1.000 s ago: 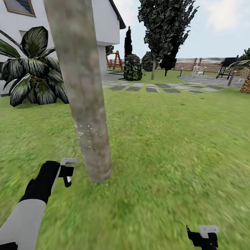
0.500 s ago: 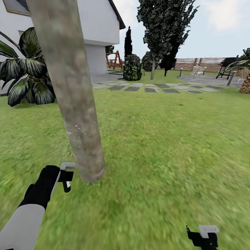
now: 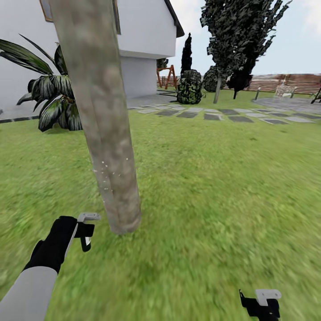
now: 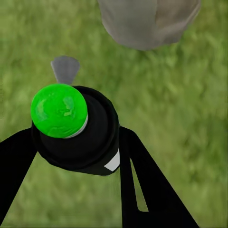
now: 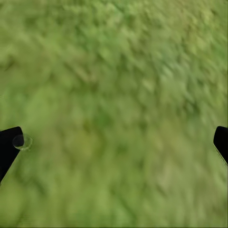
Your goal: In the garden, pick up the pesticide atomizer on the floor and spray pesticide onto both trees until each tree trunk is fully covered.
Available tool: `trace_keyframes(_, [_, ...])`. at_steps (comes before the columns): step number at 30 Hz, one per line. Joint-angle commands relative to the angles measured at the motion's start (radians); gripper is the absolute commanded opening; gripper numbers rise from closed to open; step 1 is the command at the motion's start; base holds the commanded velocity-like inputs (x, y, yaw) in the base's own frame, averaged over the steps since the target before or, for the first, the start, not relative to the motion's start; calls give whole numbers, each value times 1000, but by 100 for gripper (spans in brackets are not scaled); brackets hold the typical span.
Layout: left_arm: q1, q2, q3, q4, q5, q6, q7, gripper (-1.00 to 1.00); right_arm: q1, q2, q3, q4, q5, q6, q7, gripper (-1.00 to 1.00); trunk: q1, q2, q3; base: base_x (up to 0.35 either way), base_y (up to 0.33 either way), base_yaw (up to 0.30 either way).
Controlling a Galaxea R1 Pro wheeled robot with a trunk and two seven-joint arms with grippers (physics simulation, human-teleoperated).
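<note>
While the right claw (image 3: 263, 303) is spread over blurry grass (image 5: 118, 95), the round, green-capped black pesticide atomizer (image 4: 76, 128) is pinched by the left claw (image 3: 84, 227) beside the smooth mottled tree trunk (image 3: 107, 147).

**Parts cut off, blurred or hidden**

The near tree trunk (image 3: 104, 133) runs out of the head view's top edge, crown unseen. The grass (image 5: 118, 95) is blurred. The right gripper (image 3: 263, 305) is clipped by the bottom edge. The atomizer's (image 4: 76, 128) lower body is hidden between black fingers (image 4: 147, 190).
</note>
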Motion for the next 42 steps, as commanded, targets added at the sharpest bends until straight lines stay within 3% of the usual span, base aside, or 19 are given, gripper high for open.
trace_keyframes(1, [11,-2,-1,0,0,-12,-1,-100,0,0,0,0,0,0,0,100,0,0,0,238,-195,143])
trace_keyframes(3, [28,-5,1,4,-1,-82,-1,-100,0,0,0,0,0,0,0,100,0,0,0,239,-192,41])
trace_keyframes(6, [50,-3,4,6,-4,-106,1,-100,0,0,0,1,0,0,-1,100,0,0,0,240,-189,9])
trace_keyframes(11, [75,-5,5,6,-4,-112,4,-100,0,0,0,2,0,0,-2,100,0,0,0,121,-237,20])
trace_keyframes(24, [121,-13,7,19,5,-115,52,-100,0,3,1,2,0,0,-2,100,0,0,0,29,-255,262])
trace_keyframes(27, [121,-23,8,20,6,-122,53,-100,0,3,1,2,0,0,-2,100,0,0,0,257,-184,277])
trace_keyframes(30, [121,-27,9,20,7,-169,53,-100,0,2,0,2,0,0,-2,100,0,0,0,287,-160,276])
trace_keyframes(34, [122,-60,7,20,6,-185,52,-100,0,-1,0,2,0,-1,-2,100,0,0,0,297,-149,239])
trace_keyframes(42, [123,-66,0,20,0,-186,53,-100,0,-2,-1,2,0,-2,-3,100,0,0,0,296,-150,18])
